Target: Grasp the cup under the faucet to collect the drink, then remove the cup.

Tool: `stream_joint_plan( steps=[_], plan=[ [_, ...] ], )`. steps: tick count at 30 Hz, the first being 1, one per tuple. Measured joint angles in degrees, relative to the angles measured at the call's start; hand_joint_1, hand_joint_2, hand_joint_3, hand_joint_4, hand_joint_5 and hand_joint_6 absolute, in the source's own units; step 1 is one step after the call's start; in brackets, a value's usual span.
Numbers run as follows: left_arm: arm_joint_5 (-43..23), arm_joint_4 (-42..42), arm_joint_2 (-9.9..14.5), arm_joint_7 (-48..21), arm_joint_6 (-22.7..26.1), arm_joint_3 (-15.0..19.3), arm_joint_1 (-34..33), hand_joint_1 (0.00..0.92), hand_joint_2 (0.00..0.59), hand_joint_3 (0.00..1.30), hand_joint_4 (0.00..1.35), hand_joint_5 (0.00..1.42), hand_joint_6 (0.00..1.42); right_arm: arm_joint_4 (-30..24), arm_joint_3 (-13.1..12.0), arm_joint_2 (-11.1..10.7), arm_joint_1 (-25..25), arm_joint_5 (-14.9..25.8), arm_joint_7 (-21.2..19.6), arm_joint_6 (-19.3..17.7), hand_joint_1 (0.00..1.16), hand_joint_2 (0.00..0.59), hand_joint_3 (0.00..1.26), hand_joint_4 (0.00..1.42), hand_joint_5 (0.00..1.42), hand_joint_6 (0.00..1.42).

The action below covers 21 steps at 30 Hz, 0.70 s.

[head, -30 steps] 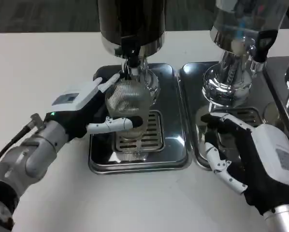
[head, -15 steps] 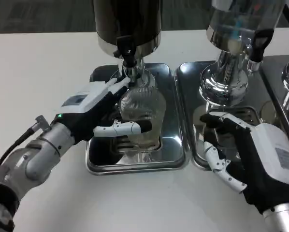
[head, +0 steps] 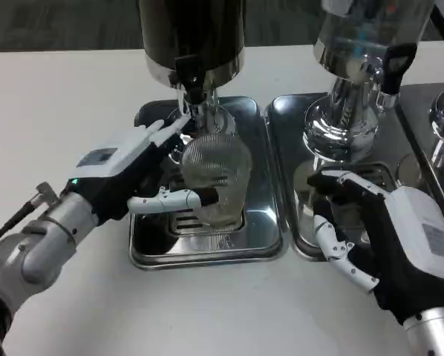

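White table [head: 73, 81] surface, smooth and evenly lit, dark grey carpeted floor [head: 59, 26] beyond its far edge, soft overhead light, bright glare on the metal fittings

— Where did the camera sit?
— On the robot's head or chest, looking steeply down and forward at the table [head: 51, 74].
— How near?
— Close: the forearms entered from the bottom corners, and the dispensers [head: 192, 44] were cut off by the top edge.
— Any second view?
— None, just this one.
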Motion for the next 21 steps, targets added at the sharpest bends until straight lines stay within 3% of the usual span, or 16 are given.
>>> stream_joint_plan(
  steps=[13, 21],
  plan=[
    [1.42, -5.09, 2.41, 3.32, -0.59, 0.07, 1.95, 0.0, 0.028, 0.0, 0.0, 0.0, 0.0, 0.25, 0.01, -0.68, -0.55, 1.38, 0.04, -0.04, 0.33, 0.484, 0.37, 0.37, 0.4, 0.39],
    [-0.1, -9.93, 5.79, 3.1, -3.18, 3.14, 5.73, 0.0, 0.022, 0.0, 0.0, 0.0, 0.01, 0.37, 0.01, -0.85, -0.67, 1.84, 0.03, -0.13, 0.33, 0.485, 0.37, 0.37, 0.4, 0.39]
  ],
)
